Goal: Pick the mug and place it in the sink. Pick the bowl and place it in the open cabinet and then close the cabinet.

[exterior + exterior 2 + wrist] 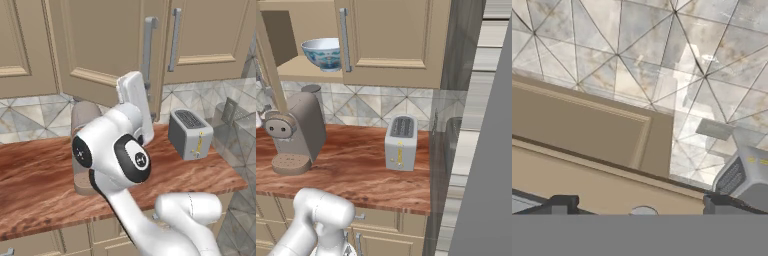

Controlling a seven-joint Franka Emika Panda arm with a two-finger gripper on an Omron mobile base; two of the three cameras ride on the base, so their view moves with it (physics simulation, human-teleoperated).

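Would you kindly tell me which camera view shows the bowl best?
The right base view: the bowl sits in plain sight on the open cabinet's shelf. The left base view and hand view give nothing useful on it.

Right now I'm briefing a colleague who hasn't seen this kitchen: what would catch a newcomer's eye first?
The white arm fills the foreground, rising over the wood counter. Beyond it, the bowl sits on the shelf of the open cabinet, above a grey coffee machine. A silver toaster stands to the right on the counter.
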